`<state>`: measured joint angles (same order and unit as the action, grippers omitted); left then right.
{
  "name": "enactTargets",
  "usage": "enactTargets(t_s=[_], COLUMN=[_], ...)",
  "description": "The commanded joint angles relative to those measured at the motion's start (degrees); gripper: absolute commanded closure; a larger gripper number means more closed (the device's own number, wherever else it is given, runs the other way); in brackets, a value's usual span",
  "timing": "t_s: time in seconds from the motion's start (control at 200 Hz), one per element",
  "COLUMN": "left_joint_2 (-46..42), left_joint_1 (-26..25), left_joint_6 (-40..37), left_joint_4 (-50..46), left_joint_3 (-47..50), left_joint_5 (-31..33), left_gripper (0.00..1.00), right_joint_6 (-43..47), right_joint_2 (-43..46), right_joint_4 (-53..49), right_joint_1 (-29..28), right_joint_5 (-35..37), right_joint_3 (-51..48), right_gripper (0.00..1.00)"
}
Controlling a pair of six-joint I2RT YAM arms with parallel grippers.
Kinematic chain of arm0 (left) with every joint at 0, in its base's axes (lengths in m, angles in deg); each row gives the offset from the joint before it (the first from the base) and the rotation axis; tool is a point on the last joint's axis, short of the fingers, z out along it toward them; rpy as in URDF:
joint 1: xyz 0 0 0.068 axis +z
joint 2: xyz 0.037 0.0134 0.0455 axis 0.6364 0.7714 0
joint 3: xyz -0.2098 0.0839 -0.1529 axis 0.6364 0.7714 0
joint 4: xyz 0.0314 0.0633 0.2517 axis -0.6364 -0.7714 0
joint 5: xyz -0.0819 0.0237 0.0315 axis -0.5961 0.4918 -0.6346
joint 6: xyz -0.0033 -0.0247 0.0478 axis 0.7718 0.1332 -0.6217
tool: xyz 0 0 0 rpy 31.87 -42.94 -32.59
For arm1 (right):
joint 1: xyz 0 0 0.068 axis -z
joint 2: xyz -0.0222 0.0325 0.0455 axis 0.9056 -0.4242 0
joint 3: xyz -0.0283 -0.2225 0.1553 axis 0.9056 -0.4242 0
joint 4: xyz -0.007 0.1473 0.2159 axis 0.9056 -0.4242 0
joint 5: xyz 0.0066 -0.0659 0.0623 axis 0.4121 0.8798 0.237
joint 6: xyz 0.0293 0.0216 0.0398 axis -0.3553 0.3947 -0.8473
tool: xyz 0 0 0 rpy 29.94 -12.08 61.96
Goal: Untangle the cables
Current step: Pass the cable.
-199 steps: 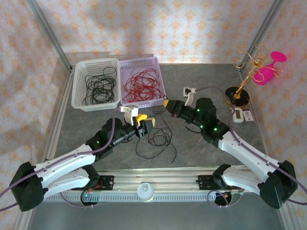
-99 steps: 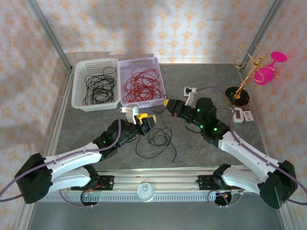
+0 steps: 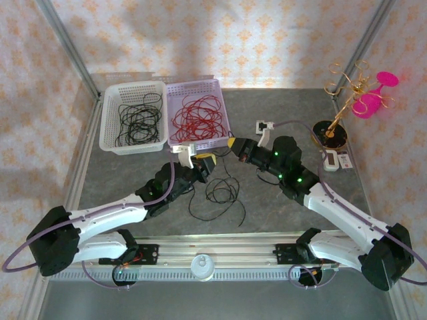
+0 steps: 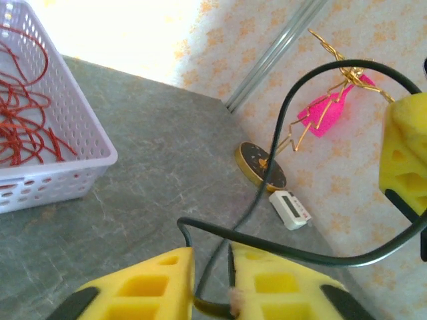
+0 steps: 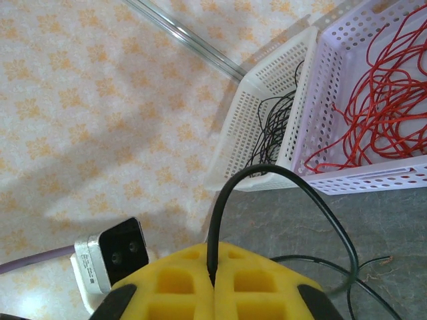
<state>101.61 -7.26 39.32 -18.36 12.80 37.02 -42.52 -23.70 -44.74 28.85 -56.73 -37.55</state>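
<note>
One pinch holds one thin black cable (image 5: 213,227): our yellow-padded right gripper clamps it and the left gripper (image 3: 203,161) is still closing around it, slack loops on the grey table (image 3: 113,173) nearer the left.

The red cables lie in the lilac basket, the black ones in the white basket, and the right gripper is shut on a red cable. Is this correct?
No: the right gripper is shut on a black cable, not a red one, as the right wrist view shows. The rest is right: red cables in the lilac basket, black cables in the white basket.
</note>
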Motion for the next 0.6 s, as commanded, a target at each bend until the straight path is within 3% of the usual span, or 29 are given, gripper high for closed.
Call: enactTargets(t_s=[0.0,0.225,0.46,0.596], left_joint_2=[-0.09,-2.95,-7.52,-8.80], left_joint_1=[-0.27,-0.34,-0.32,-0.32], left_joint_6=[0.05,-0.38,-2.32,-3.38], left_joint_4=[1.60,-3.40,-12.37,-18.97], left_joint_3=[-1.71,-1.80,-3.35,-6.34], left_joint_5=[1.73,1.64,1.21,1.62], left_gripper=[0.97,1.00,1.00,1.00], right_joint_6=[-0.51,1.93,5.29,6.69], right_joint_2=[1.41,1.86,2.98,5.68], right_joint_4=[2.68,0.35,-3.99,-5.48], right_joint_1=[0.17,0.28,1.89,4.01], right_joint_5=[-0.06,3.35,6.25,5.81], right_joint_3=[-0.81,-0.53,-1.29,-4.23], right_gripper=[1.00,1.00,0.67,0.56])
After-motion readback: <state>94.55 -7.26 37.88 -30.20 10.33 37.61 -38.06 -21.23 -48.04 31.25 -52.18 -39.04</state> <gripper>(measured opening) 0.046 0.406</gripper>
